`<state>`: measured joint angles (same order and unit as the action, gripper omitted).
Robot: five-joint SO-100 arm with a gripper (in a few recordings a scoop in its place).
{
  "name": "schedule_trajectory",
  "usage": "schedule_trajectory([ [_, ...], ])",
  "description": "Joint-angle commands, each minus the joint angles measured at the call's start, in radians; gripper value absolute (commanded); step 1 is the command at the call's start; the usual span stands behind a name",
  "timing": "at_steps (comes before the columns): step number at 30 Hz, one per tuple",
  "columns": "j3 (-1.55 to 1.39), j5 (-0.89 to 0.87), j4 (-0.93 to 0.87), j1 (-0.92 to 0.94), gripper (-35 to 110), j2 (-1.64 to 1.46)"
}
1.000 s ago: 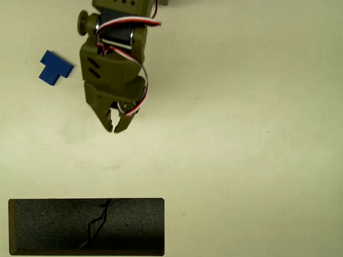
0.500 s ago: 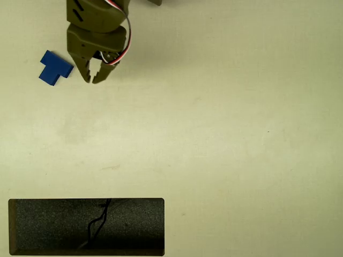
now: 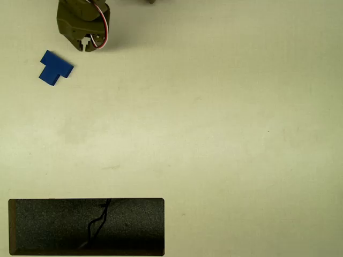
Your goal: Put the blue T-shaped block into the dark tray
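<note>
Olive gripper (image 3: pixel 86 47) sits near the desk's top-left corner in the overhead view, and I see just its lower part; the arm behind it is cut off by the top edge. Its two fingertips stand a narrow gap apart with nothing between them. Red and white wires loop along its right side. I read the blue T-shaped block (image 3: pixel 54 68) lying flat on the pale desk (image 3: pixel 214 118) near the left edge, just below and left of the fingertips, apart from them. The dark tray (image 3: pixel 86 226) lies along the bottom edge at the left, well apart from the block, a crack-like line running across its speckled inside.
</note>
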<state>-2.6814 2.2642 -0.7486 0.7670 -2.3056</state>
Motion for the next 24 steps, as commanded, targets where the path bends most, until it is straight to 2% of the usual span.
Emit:
schedule_trajectory([
  [1, -0.041, 0.058, 0.057, 0.040, 0, -0.023],
  [5, -0.044, 0.109, 0.057, 0.080, 0, -0.020],
  [9, -0.035, 0.233, 0.078, 0.181, 0, 0.012],
  [16, -0.006, 0.396, 0.229, 0.341, 0, 0.155],
  [24, 0.095, 0.379, 0.439, 0.348, 0, 0.417],
])
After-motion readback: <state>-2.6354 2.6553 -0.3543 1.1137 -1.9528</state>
